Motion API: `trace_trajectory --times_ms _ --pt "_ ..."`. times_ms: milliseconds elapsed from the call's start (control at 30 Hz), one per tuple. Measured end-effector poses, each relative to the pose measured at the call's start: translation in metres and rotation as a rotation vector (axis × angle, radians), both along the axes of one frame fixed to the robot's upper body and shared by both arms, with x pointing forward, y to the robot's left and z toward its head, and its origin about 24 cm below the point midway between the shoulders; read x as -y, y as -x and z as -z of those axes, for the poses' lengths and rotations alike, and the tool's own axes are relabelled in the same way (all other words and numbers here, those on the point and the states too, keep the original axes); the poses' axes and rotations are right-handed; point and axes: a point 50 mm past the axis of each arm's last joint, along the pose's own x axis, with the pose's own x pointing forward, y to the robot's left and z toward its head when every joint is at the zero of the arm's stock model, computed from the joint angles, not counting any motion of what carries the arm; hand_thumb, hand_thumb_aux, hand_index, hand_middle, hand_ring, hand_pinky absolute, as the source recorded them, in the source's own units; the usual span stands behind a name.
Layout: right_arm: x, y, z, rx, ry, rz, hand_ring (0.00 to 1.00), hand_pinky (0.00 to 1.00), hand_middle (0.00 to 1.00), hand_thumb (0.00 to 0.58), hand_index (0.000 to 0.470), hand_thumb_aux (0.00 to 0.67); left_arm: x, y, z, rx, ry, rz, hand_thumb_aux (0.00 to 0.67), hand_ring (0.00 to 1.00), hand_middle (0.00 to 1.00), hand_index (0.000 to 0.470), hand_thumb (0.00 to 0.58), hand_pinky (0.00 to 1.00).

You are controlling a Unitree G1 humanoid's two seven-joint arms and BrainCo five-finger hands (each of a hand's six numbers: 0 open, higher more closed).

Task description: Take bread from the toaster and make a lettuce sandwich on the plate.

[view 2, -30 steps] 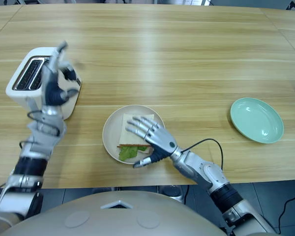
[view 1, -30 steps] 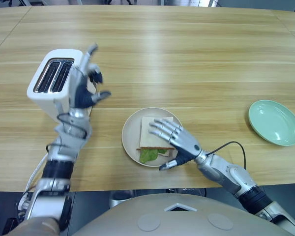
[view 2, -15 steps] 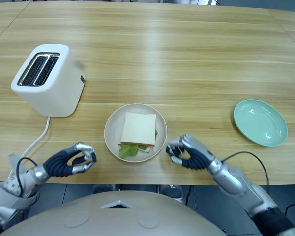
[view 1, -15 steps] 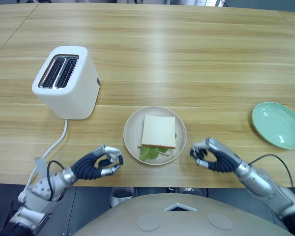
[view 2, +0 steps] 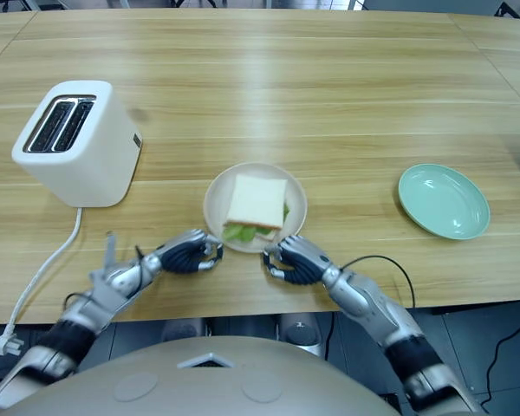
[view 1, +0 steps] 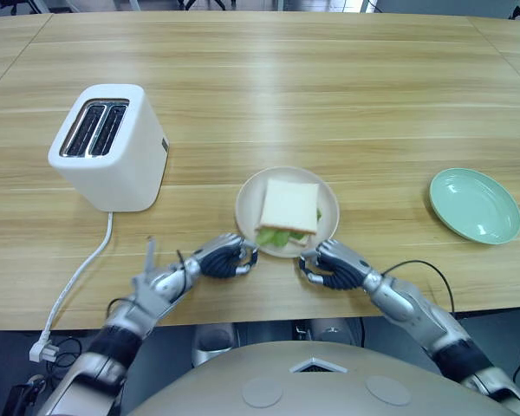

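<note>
The white-bread lettuce sandwich (view 1: 289,206) lies on the round beige plate (view 1: 245,208) on the pale wooden counter (view 1: 329,104). The left robot hand (view 1: 221,258) and right robot hand (view 1: 331,264) rest curled and empty, just beside the plate's near rim. The white two-slot toaster (view 1: 113,147) stands well apart to the left.

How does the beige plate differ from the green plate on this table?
Colour: the beige plate is pale tan, the green plate is mint. Load: the beige plate carries a sandwich with lettuce; the green plate shows only its bare inside. Place: the beige plate lies near the middle, the green plate far to the robot's right. Both are round and lie flat on the wooden table.
</note>
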Motion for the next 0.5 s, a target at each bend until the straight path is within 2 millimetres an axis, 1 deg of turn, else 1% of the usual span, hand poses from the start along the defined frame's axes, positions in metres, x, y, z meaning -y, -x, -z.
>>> trace_trajectory --times_ms 167,233,333,433,500 --pt "-0.011 -0.044 0.014 0.011 0.041 0.156 1.0 1.0 1.0 0.58 0.46 0.67 0.011 -0.035 0.007 0.038 -0.03 -0.086 0.67 1.0 1.0 0.46 0.58 1.0" --pt "-0.017 -0.062 0.014 0.01 0.036 0.209 1.0 1.0 1.0 0.58 0.46 0.67 0.015 -0.046 0.007 0.055 -0.044 -0.11 0.67 1.0 1.0 0.46 0.58 1.0" --pt "-0.026 -0.089 0.014 -0.036 0.006 0.304 1.0 1.0 1.0 0.58 0.46 0.67 0.021 -0.064 0.007 0.068 -0.058 -0.168 0.67 1.0 1.0 0.46 0.58 1.0" --pt "-0.032 -0.106 0.012 -0.08 -0.013 0.369 1.0 1.0 1.0 0.58 0.46 0.67 0.029 -0.074 0.006 0.07 -0.059 -0.203 0.67 1.0 1.0 0.46 0.58 1.0" --pt "-0.033 -0.112 0.011 -0.099 -0.028 0.401 1.0 1.0 1.0 0.58 0.46 0.67 0.035 -0.078 0.007 0.07 -0.051 -0.228 0.67 1.0 1.0 0.46 0.58 1.0"
